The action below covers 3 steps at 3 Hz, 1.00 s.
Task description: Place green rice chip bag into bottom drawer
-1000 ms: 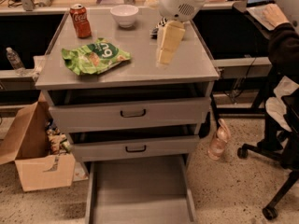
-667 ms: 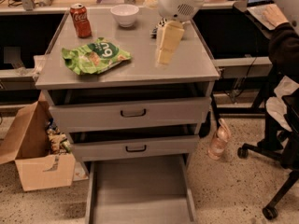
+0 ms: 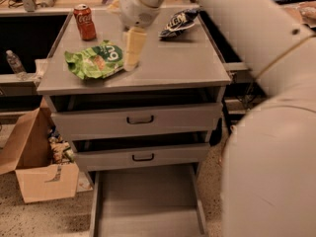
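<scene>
A grey cabinet [image 3: 187,68] stands beside a cardboard box [image 3: 39,174], its bottom drawer [image 3: 148,201] pulled out. On top lie the green rice chip bag [image 3: 94,60] and a red can [image 3: 85,22]. The arm [image 3: 256,43] reaches over the top, and its gripper [image 3: 131,65] points down just beside the bag; how far open it is cannot be told.

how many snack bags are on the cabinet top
2. The green rice chip bag lies front left, with the pincer beside its right edge; the dark blue-and-white bag lies back right. The arm may hide more.
</scene>
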Each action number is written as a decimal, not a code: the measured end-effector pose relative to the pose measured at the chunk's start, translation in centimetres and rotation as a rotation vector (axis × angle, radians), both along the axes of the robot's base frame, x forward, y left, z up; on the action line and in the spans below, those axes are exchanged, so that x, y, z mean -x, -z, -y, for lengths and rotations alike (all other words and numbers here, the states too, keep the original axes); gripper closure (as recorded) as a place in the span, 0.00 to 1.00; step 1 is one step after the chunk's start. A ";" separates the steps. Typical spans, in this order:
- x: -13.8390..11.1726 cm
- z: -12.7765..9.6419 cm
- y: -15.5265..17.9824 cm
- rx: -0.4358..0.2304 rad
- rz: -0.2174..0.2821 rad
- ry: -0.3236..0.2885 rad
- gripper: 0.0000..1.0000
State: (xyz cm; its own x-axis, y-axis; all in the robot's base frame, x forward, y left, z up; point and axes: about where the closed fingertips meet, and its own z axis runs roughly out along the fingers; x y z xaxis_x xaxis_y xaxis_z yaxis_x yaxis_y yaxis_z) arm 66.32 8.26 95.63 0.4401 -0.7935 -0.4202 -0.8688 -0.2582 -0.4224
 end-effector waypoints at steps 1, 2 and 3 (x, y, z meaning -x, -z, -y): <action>-2.2 -4.9 1.5 -0.013 -0.007 -0.084 0.00; -3.1 -8.4 2.8 -0.001 -0.021 -0.132 0.00; -3.9 -10.9 4.5 0.034 -0.042 -0.147 0.00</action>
State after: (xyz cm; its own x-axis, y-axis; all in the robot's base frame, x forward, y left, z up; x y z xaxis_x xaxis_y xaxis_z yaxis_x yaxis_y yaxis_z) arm 70.21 19.20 91.16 0.5353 -0.7360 -0.4144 -0.8372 -0.3975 -0.3755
